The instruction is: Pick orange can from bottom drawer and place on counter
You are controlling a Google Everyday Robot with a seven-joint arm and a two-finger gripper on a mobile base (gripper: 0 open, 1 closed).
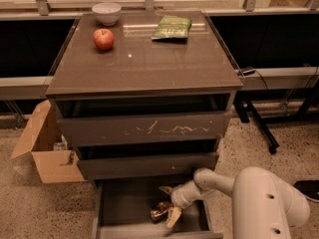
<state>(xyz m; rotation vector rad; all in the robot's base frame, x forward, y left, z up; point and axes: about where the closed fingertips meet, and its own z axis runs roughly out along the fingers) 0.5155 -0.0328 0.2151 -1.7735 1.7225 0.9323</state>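
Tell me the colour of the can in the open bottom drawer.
The can is golden-orange with dark mottling, camera view; the pincer hovers open beside it.

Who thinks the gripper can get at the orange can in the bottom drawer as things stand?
Probably yes: the bottom drawer is pulled out, the gripper sits inside it, open, right beside the orange can, with nothing between them.
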